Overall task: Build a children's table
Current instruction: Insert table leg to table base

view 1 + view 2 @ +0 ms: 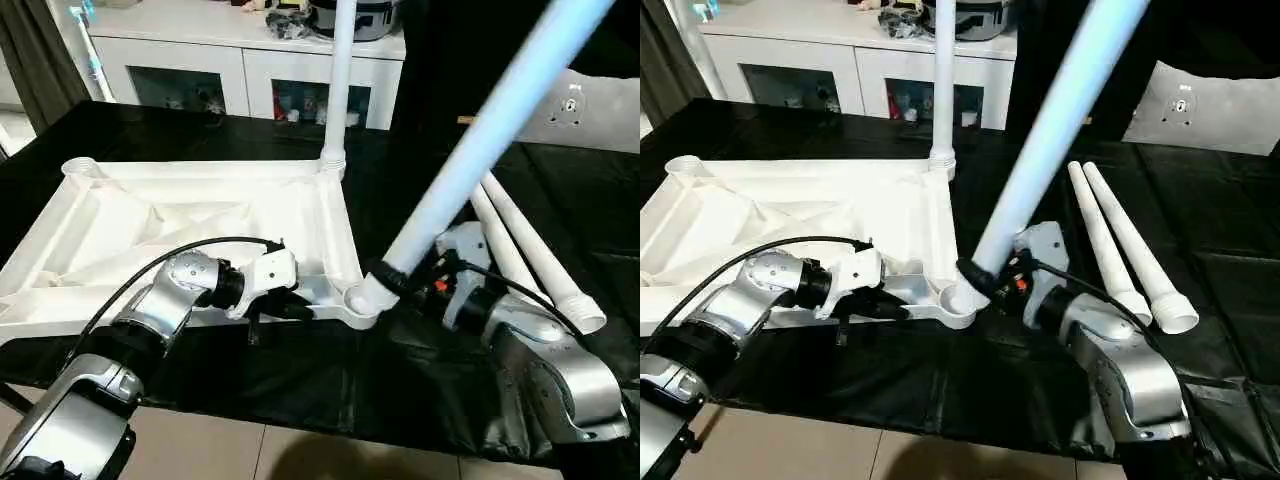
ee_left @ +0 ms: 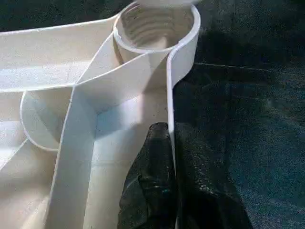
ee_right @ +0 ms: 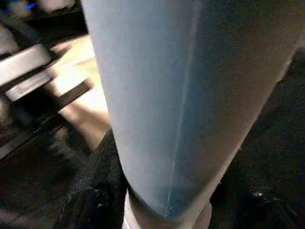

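Table top (image 1: 200, 215): laid upside down on the black-covered desk (image 1: 560, 190), ribbed underside facing up, round sockets at the corners.
Fitted leg (image 1: 340, 80): seen standing upright in the far corner socket nearest the cabinet, rising past the upper edge of the head views.
Held leg (image 1: 1050, 130): tilted, its upper part leaning away toward the robot's right; its lower end is set at the near corner socket (image 1: 958, 298) on the robot's right side of the top.
Right end effector (image 1: 990, 275): closed around the lower end of the held leg just above the socket; in the right wrist view the black fingers (image 3: 102, 176) are pressed against the tube.
Left end effector (image 1: 295, 310): clamped on the near rim of the table top, just beside the same corner socket; in the left wrist view one black finger (image 2: 147, 186) lies inside the thin white wall and the other outside it.
Spare legs (image 1: 1120, 245): two are laid side by side on the desk to the robot's right of the top, flared ends toward the robot, touching or nearly so.
White cabinet (image 1: 240, 60): placed behind the desk, with glass doors and clutter on its top.
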### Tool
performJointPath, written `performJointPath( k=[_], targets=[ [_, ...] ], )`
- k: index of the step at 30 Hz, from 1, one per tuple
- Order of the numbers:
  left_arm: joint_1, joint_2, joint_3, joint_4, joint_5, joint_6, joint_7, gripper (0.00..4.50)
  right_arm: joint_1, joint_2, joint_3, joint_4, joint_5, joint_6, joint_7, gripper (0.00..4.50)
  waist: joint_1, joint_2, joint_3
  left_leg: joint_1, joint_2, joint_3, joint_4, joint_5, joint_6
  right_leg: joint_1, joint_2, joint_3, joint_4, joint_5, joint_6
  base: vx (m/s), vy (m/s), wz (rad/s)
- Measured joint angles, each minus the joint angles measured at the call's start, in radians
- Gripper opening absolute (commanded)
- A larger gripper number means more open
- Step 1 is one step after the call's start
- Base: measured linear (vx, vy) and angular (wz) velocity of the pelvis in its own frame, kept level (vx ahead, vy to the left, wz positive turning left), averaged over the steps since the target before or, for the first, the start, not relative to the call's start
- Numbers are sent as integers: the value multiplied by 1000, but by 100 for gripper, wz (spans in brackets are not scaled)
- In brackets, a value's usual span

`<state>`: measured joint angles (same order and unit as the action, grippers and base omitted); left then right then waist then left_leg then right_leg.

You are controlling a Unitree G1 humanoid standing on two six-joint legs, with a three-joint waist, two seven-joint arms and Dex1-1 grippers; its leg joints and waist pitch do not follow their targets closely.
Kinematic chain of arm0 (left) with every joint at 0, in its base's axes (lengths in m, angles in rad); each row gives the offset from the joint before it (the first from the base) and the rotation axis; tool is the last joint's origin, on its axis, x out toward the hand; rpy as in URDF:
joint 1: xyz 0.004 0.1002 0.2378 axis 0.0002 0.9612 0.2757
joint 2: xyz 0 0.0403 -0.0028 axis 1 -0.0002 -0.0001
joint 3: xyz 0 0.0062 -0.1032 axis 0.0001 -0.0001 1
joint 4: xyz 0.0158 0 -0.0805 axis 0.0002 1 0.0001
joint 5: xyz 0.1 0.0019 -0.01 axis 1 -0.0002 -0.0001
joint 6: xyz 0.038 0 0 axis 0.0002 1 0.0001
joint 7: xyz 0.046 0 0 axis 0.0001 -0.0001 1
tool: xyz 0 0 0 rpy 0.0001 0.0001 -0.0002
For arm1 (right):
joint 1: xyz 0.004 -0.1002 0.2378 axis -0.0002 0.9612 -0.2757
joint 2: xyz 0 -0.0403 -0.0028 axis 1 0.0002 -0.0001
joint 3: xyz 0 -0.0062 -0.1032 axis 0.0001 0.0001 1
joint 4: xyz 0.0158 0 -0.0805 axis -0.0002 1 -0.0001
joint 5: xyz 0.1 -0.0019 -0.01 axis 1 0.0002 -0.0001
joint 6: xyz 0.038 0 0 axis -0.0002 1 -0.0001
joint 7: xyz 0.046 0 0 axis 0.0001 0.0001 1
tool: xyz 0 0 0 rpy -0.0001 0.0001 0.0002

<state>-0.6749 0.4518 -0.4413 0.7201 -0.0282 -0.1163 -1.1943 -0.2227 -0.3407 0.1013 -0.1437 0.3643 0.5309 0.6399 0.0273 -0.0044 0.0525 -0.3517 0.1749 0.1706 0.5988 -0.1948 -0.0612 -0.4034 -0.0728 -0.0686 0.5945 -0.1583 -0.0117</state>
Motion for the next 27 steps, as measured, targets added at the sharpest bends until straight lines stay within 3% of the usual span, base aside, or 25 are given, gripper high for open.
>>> performJointPath(
  k=[4, 15, 23, 27],
  targets=[
    [25, 10, 6, -37, -1, -17, -13, 0, -40, -12, 51, 20, -4, 32, 36, 191, 3, 0, 0, -1, 0, 0, -1, 0, 0, -1, 0, 0, 0, 0, -1, 0, 0, 0],
    [53, 26, 7, -70, 10, -71, -36, 0, -115, -38, 94, 84, -31, 75, 67, 191, 6, -2, 0, 0, 0, 0, -1, 0, 0, 0, 0, 0, 0, -1, 0, 0, 0, 0],
    [56, 29, 9, -72, 13, -80, -39, 0, -131, -31, 90, 110, -26, 89, 84, 191, 5, -4, -1, 0, 0, 0, -1, 0, 0, 0, 0, 0, 1, -1, 0, 0, 0, 0],
    [73, 36, 13, -98, 14, -80, -46, 0, -124, 10, 43, 160, 22, 92, 85, 191, 5, -4, -1, 0, 0, 0, -1, 0, 0, 0, 0, 0, 0, -1, 0, 0, 0, 0]
  ],
)
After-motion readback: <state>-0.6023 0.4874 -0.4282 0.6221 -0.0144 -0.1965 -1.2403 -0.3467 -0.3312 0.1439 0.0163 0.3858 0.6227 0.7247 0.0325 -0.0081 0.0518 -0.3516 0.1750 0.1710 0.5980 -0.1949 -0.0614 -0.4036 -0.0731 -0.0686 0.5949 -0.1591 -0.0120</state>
